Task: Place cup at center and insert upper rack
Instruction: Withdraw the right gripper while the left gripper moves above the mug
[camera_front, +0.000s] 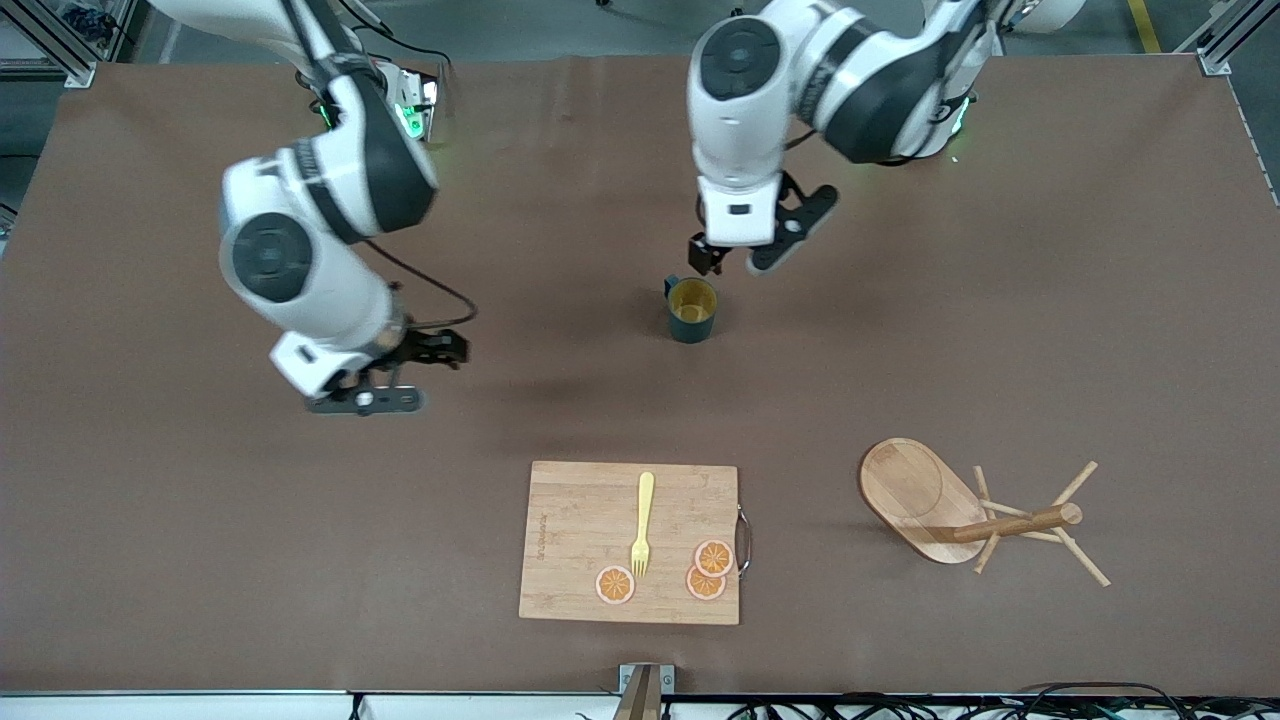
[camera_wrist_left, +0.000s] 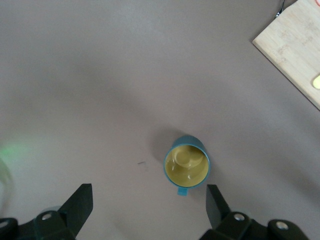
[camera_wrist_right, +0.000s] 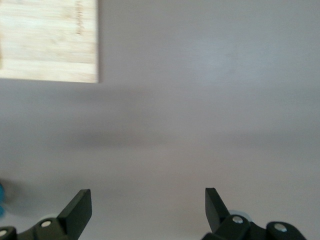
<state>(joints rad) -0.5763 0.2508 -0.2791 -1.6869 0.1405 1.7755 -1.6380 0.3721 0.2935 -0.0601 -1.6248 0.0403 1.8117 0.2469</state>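
The left pincer (camera_front: 728, 262) is moving with fingers spread wide well above the cup (camera_front: 691, 309), which is standing upright mid-desk (camera_front: 1000, 330), untouched. The right pincer (camera_front: 365, 390) is moving fast, fingers apart, over bare desk. The rack (camera_front: 975, 515) is lying toppled beside the board (camera_front: 590, 540), nearer the front camera.

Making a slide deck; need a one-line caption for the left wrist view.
Open left gripper moves above the upright cup on the table, cutting board corner visible.
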